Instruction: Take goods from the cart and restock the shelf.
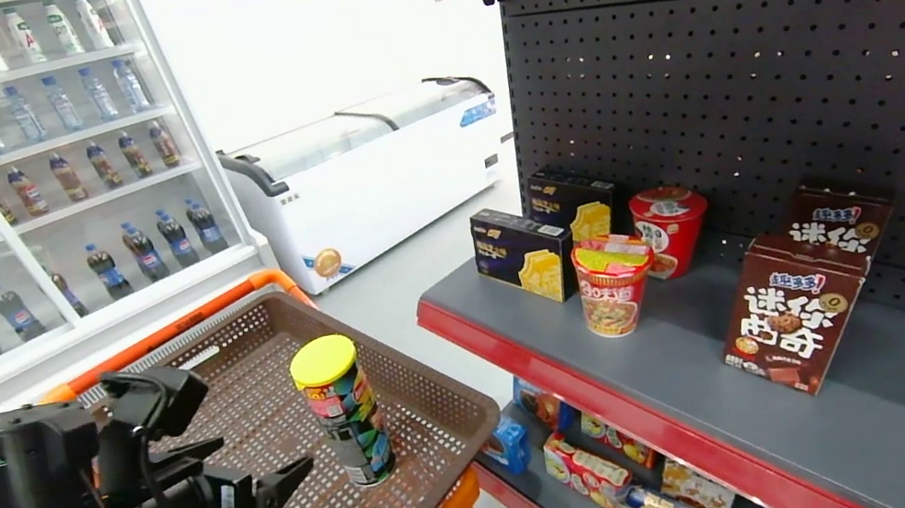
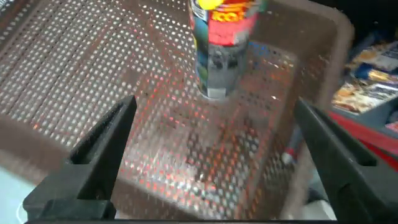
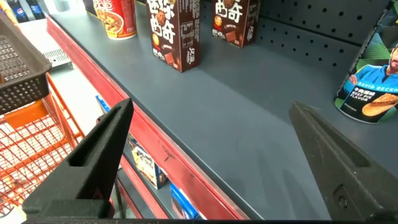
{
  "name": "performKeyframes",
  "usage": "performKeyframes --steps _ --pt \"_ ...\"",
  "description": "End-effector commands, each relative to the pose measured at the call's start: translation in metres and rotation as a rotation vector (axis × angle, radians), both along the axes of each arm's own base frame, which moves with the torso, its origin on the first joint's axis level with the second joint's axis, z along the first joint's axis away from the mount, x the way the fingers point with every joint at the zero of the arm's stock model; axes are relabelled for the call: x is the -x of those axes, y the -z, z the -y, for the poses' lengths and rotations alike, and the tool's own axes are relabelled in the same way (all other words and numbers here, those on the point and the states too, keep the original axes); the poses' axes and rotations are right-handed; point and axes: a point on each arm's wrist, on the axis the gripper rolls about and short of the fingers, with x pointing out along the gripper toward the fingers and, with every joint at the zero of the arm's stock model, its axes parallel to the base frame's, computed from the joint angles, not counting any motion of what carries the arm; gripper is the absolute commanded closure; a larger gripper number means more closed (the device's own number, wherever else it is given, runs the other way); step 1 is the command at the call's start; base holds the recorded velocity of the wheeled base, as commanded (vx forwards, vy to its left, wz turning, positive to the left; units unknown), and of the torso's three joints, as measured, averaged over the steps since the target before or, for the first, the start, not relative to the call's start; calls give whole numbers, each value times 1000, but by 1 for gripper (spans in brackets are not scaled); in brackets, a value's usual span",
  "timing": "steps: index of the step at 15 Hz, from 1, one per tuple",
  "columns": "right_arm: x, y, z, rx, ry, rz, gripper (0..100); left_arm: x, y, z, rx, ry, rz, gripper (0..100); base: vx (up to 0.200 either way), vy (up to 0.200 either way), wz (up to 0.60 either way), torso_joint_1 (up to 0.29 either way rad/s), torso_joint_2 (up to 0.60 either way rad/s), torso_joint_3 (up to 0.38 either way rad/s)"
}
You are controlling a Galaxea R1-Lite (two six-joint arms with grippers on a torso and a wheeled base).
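- Your left gripper (image 1: 264, 455) is gaping wide, empty, seemingly lining up on the yellow-lidded can (image 1: 345, 412);
- the can is standing upright in the cart's brown basket (image 1: 452, 408), inviting a side grasp;
- your right gripper (image 3: 211, 107) is hanging open, empty, over the shelf (image 3: 249, 130).

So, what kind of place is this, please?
Most likely a small shop, or a mock one: a glass-door drinks fridge, a chest freezer, and a shelf stocked with snack boxes and cup noodles.
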Motion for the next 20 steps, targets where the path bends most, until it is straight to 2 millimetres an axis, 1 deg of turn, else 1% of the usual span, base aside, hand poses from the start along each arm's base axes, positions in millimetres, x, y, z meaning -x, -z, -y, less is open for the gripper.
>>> performKeyframes --steps 1,2,4,6,7,8,9,11,15,17,20 --pt "0 0 0 0 0 -1 0 -45 51 5 0 -1 -59 0 0 0 0 0 0 0" --pt "0 0 0 0 0 -1 0 -58 60 7 9 8 -32 0 0 0 0 0 0 0" --pt "0 0 0 0 0 -1 0 -74 71 10 22 29 -18 0 0 0 0 0 0 0" --pt "0 0 0 0 0 -1 0 -89 76 13 24 34 -6 0 0 0 0 0 0 0" --pt "0 0 0 0 -2 -1 0 -92 76 14 27 36 1 0 0 0 0 0 0 0" --pt "0 0 0 0 0 -1 0 -101 77 17 47 68 15 0 0 0 0 0 0 0" --pt "0 0 0 0 0 -1 0 -105 76 21 60 104 27 0 0 0 0 0 0 0" --pt "0 0 0 0 0 -1 0 -110 73 26 58 123 47 0 0 0 0 0 0 0" --pt "0 0 0 0 0 -1 0 -108 74 36 43 159 55 0 0 0 0 0 0 0" --pt "0 0 0 0 0 -1 0 -108 74 38 39 163 56 0 0 0 0 0 0 0" --pt "0 0 0 0 0 -1 0 -107 76 34 29 138 44 0 0 0 0 0 0 0"
